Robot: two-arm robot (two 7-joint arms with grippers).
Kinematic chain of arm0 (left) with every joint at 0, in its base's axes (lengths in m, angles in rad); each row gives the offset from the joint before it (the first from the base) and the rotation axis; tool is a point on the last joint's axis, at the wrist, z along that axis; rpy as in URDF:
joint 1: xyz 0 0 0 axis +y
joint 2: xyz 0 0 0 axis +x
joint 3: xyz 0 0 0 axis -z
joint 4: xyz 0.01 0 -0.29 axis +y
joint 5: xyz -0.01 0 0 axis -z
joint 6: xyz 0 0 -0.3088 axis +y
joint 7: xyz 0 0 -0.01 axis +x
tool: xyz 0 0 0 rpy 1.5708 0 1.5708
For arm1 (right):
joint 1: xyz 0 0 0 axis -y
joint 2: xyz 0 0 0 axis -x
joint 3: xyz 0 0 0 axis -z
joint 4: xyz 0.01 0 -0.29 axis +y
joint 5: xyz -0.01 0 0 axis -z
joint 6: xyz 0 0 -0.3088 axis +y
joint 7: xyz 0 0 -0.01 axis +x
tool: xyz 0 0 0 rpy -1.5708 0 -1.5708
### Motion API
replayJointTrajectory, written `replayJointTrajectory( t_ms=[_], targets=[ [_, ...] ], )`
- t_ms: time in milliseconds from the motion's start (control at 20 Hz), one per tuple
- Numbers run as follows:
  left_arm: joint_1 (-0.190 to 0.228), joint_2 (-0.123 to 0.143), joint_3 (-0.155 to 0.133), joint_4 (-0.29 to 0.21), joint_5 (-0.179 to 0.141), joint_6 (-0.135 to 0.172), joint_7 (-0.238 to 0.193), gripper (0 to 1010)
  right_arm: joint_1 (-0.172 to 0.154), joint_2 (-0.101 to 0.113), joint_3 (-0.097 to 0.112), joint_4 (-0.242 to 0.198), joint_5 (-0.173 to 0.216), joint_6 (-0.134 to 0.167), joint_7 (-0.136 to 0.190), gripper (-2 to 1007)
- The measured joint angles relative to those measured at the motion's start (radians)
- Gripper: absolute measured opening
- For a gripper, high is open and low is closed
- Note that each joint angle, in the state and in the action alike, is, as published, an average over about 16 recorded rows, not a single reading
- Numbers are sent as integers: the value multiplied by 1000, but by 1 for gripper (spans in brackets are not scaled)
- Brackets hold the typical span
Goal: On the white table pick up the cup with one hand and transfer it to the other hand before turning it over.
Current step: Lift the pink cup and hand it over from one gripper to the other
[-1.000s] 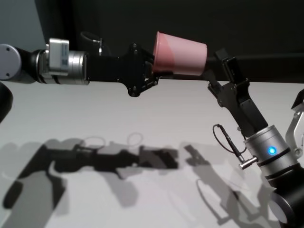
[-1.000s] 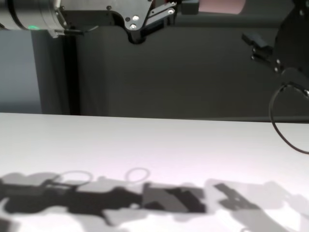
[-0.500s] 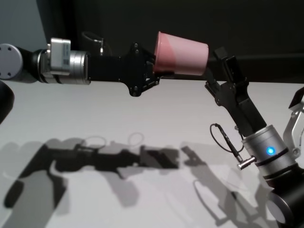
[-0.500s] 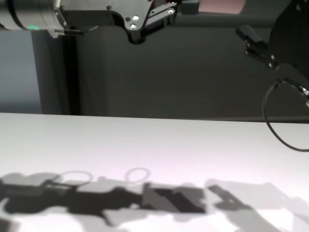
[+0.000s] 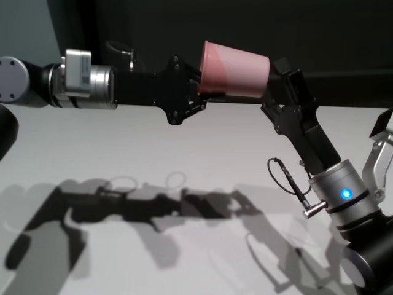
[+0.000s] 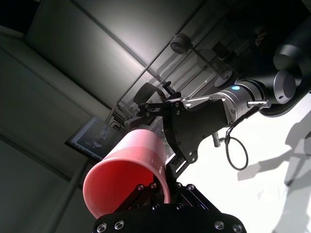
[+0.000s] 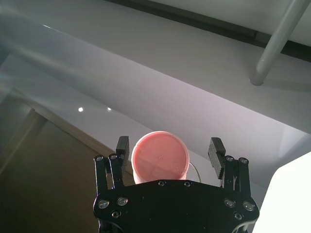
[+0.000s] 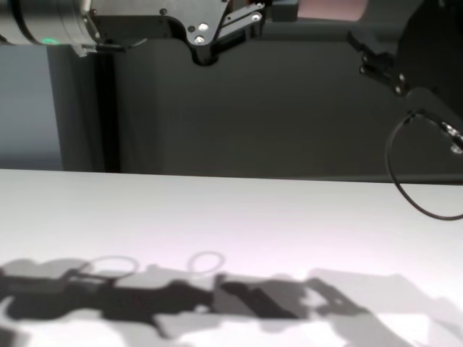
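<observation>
The cup (image 5: 233, 69) is held in mid-air, well above the white table (image 5: 184, 153), lying on its side. Its long axis runs left to right across the scene: the wide open mouth points left, toward the left arm, and the narrower flat base points right, toward the right arm. A slight tilt is seen, the mouth end sitting a little higher than the base end.

The left gripper (image 5: 199, 86) is closed on the cup at the rim; in the left wrist view one finger is seen inside the mouth and one outside it, so the wall of the cup (image 6: 127, 170) is pinched between them. The forearm is stretched out level from the left.

The right gripper (image 5: 277, 77) is reached up from the near right, and its jaws are spread wide. In the right wrist view the flat base of the cup (image 7: 160, 157) is seen end-on between the two fingers (image 7: 216, 151), a clear gap being left only on the right side, with the base lying slightly toward one finger rather than dead centre. No contact with the cup can be made out there.

The handover is judged to be in hand but not yet made. The coming move appears to turn on the cup's axis being lined up with the right gripper's approach, so that the tapered base end can be enclosed before the left hold is let go.
</observation>
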Motion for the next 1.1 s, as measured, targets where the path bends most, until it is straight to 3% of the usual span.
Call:
replayJointTrajectory(
  t_ms=[1100],
  targets=[
    [0, 0, 0, 0, 0, 0, 0, 40, 17, 23, -57, 4, 25, -46, 25, 1000]
  ],
)
